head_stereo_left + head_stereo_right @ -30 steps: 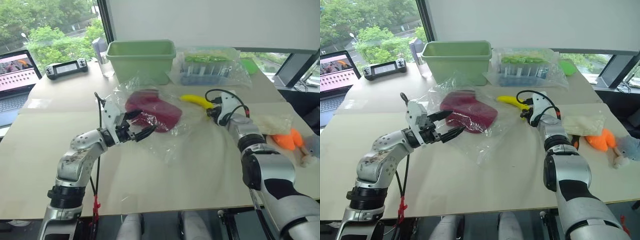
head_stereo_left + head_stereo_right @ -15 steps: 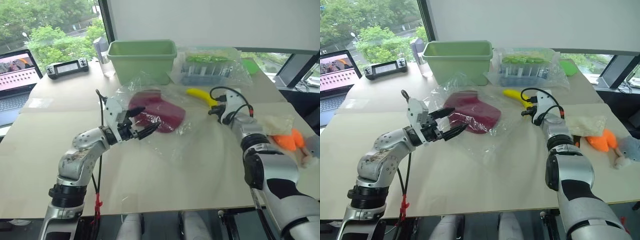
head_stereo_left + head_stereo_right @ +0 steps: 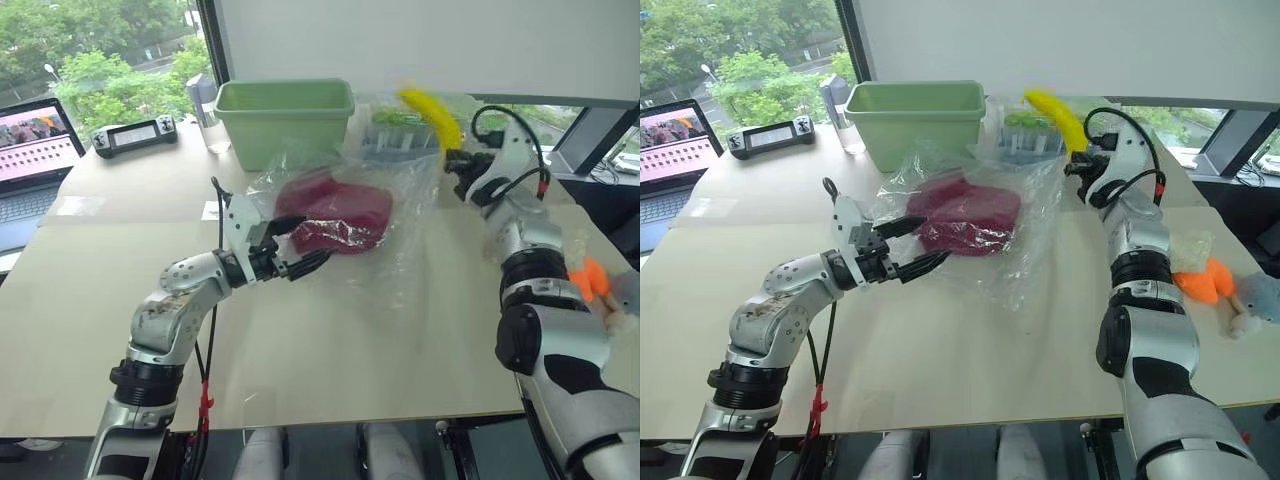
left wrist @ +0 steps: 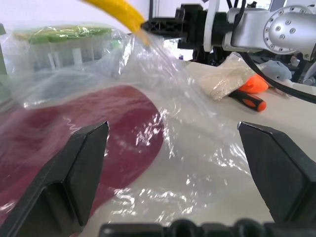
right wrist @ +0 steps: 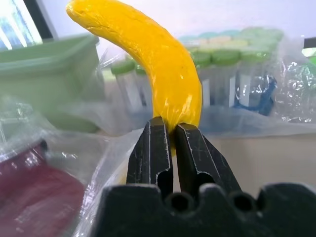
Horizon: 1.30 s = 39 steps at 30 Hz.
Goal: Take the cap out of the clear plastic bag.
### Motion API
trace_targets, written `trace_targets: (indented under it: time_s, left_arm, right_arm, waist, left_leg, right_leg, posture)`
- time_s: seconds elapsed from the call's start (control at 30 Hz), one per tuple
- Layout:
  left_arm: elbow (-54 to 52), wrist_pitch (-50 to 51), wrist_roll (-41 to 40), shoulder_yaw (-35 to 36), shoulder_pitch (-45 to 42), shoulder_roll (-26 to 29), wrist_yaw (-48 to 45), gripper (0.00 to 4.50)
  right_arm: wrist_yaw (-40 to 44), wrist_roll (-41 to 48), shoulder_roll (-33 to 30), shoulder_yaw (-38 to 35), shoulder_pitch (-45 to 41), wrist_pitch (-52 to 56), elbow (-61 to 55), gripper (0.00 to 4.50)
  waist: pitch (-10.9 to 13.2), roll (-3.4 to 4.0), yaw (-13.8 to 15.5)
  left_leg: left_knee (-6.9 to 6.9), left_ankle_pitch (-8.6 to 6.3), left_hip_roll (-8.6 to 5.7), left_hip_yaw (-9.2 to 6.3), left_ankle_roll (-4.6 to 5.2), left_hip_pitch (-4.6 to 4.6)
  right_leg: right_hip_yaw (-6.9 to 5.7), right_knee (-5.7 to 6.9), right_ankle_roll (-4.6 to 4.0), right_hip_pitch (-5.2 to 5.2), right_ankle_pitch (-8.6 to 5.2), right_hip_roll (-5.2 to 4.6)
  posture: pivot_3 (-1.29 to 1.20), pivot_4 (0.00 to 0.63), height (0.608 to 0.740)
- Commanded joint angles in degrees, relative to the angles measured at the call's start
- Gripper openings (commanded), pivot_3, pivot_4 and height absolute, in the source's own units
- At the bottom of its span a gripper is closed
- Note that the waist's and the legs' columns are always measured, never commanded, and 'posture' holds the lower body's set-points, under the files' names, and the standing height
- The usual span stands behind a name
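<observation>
cap (image 3: pixel 335 215) x1 in bag (image 3: pixel 400 240) x1 | L claw (image 3: pixel 300 245) apart | R claw (image 3: pixel 452 160) clamped: bag+banana (image 3: pixel 430 115)

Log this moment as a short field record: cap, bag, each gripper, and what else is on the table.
cap: maroon cap, inside the clear plastic bag
bag: one edge lifted off the table, the rest draped around the cap
right gripper: shut on the bag's edge and a yellow banana, raised above the table
left gripper: open, fingers toward the cap, holding nothing
other items: green bin, bag of tubes, orange plush toy, laptop
</observation>
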Motion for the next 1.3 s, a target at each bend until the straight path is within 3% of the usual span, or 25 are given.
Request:
trace_targets:
  time_s: [0.03,0.2,0.5,0.77,0.87,1.03,1.17,1.3]
  left_arm:
    - [-0.50,-1.13,0.03,-0.38,-1.63,0.17,-1.43,4.50]
    - [-0.55,-0.77,0.06,-0.69,-1.87,0.63,-2.66,4.50]
    - [0.20,-0.72,0.06,-0.67,-1.96,0.80,-3.29,4.50]
    - [1.94,-1.02,0.15,-1.41,-2.86,0.51,-5.04,4.50]
    - [2.56,-1.18,0.27,-1.74,-3.24,0.59,-5.79,4.50]
    - [3.06,-1.23,0.30,-2.24,-3.28,0.57,-6.85,4.50]
    - [3.72,-1.34,0.58,-3.04,-3.83,0.15,-7.67,4.50]
    - [4.44,-1.37,0.78,-3.13,-4.41,0.08,-8.48,4.50]
  right_arm:
    - [1.06,6.57,1.53,-1.01,3.11,9.86,-13.78,0.01]
    - [-4.39,7.70,3.27,3.97,15.13,25.29,-37.40,0.01]
    - [-13.54,14.66,9.13,6.67,30.98,46.41,-69.06,0.01]
    - [-19.51,21.08,17.49,7.39,35.24,59.46,-80.65,0.01]
    - [-19.26,18.88,13.15,8.01,37.02,60.81,-80.88,0.01]
    - [-13.85,14.14,-2.97,12.68,43.15,58.71,-81.61,0.01]
    - [-8.91,17.44,-6.38,13.04,42.86,59.85,-83.55,1.54]
    - [-5.08,19.85,-11.49,11.10,41.10,62.98,-86.00,2.72]
  waist:
    - [0.00,0.00,-0.01]
    - [0.00,0.00,0.30]
    - [0.00,0.00,0.43]
    - [0.00,0.00,0.53]
    - [0.00,0.00,0.81]
    - [-0.01,0.00,1.86]
    - [-0.01,-0.02,1.39]
    - [0.00,-0.03,1.59]
  left_leg:
    - [-0.01,0.00,0.00,0.00,0.00,-0.01]
    - [-0.01,0.00,0.01,-0.01,0.00,-0.02]
    - [0.02,0.00,0.06,-0.01,0.00,-0.04]
    - [0.05,-0.01,0.09,-0.02,0.00,-0.06]
    - [0.06,-0.01,0.10,-0.04,-0.01,-0.07]
    - [0.02,-0.02,0.08,-0.04,-0.01,-0.29]
    - [0.03,-0.02,0.07,-0.01,0.01,-0.42]
    - [0.04,-0.02,0.08,-0.02,0.01,-0.44]
  right_leg:
    - [0.00,0.00,0.00,-0.01,0.00,0.00]
    - [-0.02,0.01,0.00,-0.02,0.00,0.00]
    - [-0.02,0.01,0.00,-0.06,-0.01,0.03]
    - [-0.03,0.01,-0.02,-0.07,-0.01,0.04]
    - [-0.05,-0.02,-0.07,-0.06,-0.04,0.05]
    - [-0.09,-0.42,-0.14,-0.07,-0.08,0.05]
    - [-0.04,-0.67,0.02,-0.08,0.06,0.06]
    - [-0.06,-0.67,0.04,-0.08,0.08,0.07]
  posture:
    - [0.00,0.150,0.740]
    - [0.00,0.150,0.740]
    - [0.00,0.150,0.740]
    - [0.00,0.150,0.740]
    - [0.00,0.150,0.740]
    - [0.00,0.150,0.740]
    - [0.00,0.150,0.740]
    - [0.00,0.150,0.740]
